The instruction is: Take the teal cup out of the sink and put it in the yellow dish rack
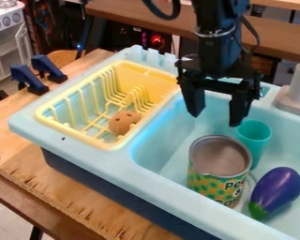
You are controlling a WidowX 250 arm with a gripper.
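My gripper (215, 120) hung wide and empty near the can (209, 182), which I judged stiff, best pinched at its rim

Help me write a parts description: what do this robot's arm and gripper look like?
The arm is black, ringed by a silvery band above the gripper, with black cables looping at both sides. The gripper is also black, with two chunky, tapering fingers.
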